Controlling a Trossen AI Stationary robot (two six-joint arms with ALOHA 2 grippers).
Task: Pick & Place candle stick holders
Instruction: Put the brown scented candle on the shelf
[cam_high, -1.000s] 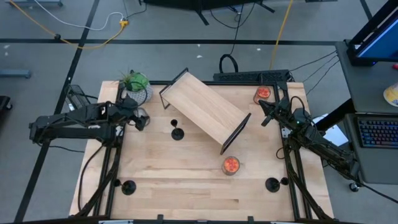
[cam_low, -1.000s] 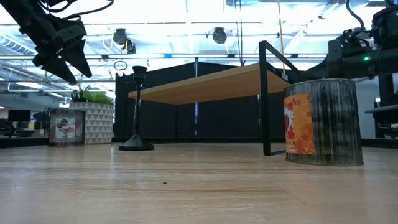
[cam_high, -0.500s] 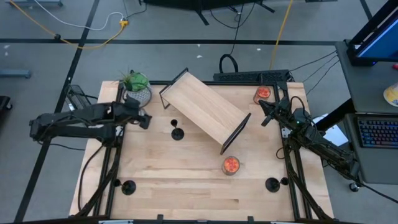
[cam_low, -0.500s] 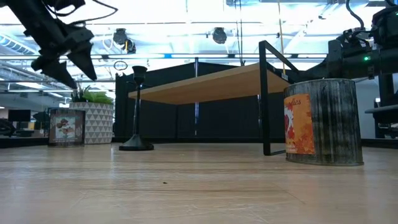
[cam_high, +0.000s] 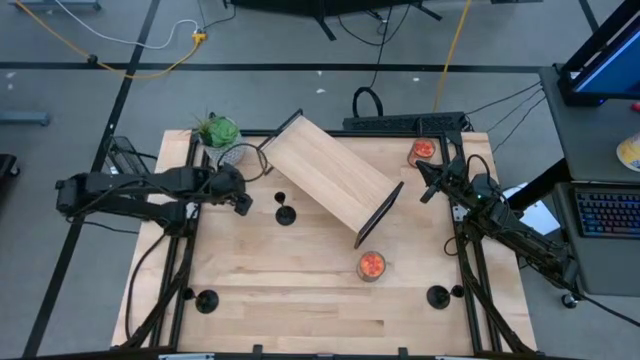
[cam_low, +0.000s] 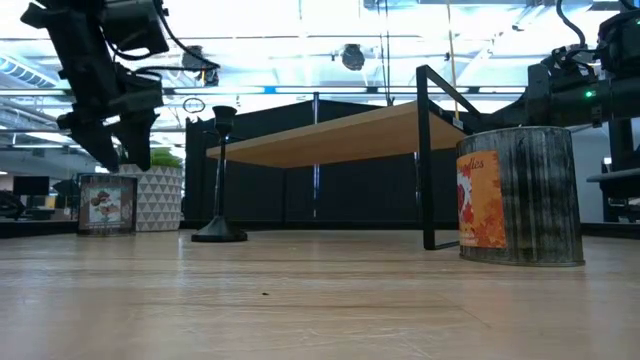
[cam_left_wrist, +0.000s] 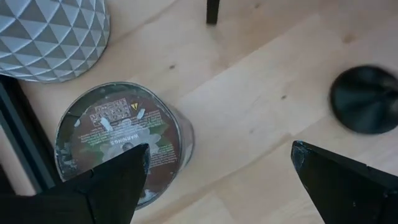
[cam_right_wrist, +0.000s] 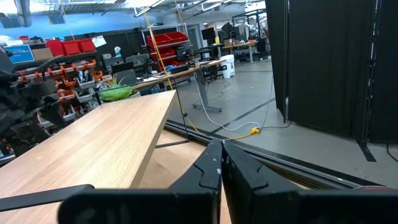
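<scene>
One black candle stick holder stands upright on its round base on the wooden table, left of the wooden shelf. In the low view its thin stem and cup show. Its blurred base shows in the left wrist view. My left gripper is open and empty, in the air left of the holder, fingers pointing down. My right gripper is shut and empty by the table's right edge; its fingers meet in the right wrist view.
A candle tin and a patterned planter stand below and behind my left gripper. Two more tins stand at the near middle and far right. Two black round things sit near the front corners.
My left gripper has moved toward the table's right edge, closer to the candle stick holder, and has come lower. It has tipped from slanting to pointing nearly straight down. My right arm has kept still.
</scene>
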